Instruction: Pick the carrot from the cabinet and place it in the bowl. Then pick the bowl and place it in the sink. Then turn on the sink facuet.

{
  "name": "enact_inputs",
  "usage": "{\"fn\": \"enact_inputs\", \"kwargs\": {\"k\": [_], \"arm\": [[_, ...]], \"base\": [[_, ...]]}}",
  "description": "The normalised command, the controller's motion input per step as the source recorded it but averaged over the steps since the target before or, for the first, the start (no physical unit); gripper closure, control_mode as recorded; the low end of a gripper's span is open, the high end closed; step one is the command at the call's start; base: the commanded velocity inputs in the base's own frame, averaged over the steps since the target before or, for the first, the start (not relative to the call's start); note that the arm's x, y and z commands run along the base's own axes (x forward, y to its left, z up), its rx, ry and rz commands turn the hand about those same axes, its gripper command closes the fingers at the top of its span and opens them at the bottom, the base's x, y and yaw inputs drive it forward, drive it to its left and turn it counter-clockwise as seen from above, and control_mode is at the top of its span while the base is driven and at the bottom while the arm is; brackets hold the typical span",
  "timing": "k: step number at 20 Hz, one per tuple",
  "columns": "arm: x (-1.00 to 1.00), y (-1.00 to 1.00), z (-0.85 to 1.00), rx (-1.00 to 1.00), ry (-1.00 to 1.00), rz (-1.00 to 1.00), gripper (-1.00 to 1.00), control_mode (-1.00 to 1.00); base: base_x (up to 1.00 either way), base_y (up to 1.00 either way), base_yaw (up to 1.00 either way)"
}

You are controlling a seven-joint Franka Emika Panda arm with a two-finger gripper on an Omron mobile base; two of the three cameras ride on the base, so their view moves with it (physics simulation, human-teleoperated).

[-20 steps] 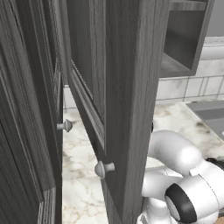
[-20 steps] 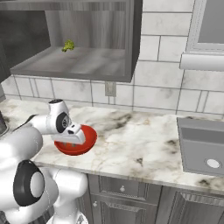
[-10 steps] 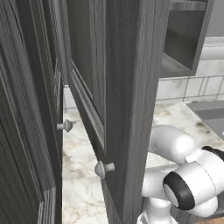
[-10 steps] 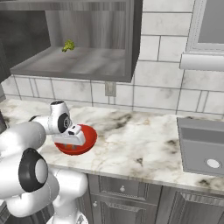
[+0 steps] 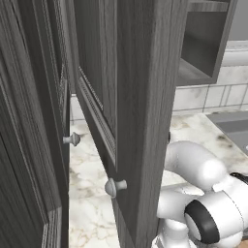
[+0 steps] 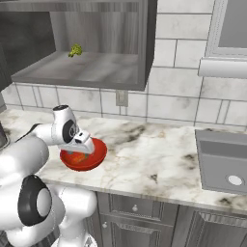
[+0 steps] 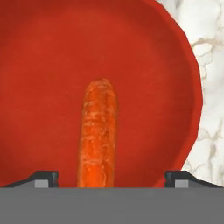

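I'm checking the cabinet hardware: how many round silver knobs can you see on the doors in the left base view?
2. One knob sits on the farther door, left of centre; the other knob sits lower on the nearer open door. More may be hidden behind the doors or out of frame.

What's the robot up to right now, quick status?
Gripper open, low over the red bowl. Carrot lying inside the bowl, between the spread fingertips. Bowl on the marble counter, sink off to the side, nothing between.

no readable text, no labels, no brands, no numbers, no signs
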Motion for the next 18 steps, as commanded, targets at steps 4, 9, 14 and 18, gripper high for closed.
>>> {"fn": "enact_inputs", "kwargs": {"k": [4,9,14,18], "arm": [[-0.37,-0.45,0.63,0.15,-0.21,-0.07,-1.0,-1.0],[-0.35,-0.68,0.0,0.22,-0.04,-0.12,-1.0,-1.0],[0.16,-0.3,-0.5,0.18,0.01,-0.04,-1.0,-1.0],[0.2,-0.08,-0.21,0.13,0.0,0.0,-1.0,-1.0]], "base": [[0.0,0.0,0.0],[0.0,0.0,0.0],[0.0,0.0,0.0],[0.0,0.0,0.0]]}}
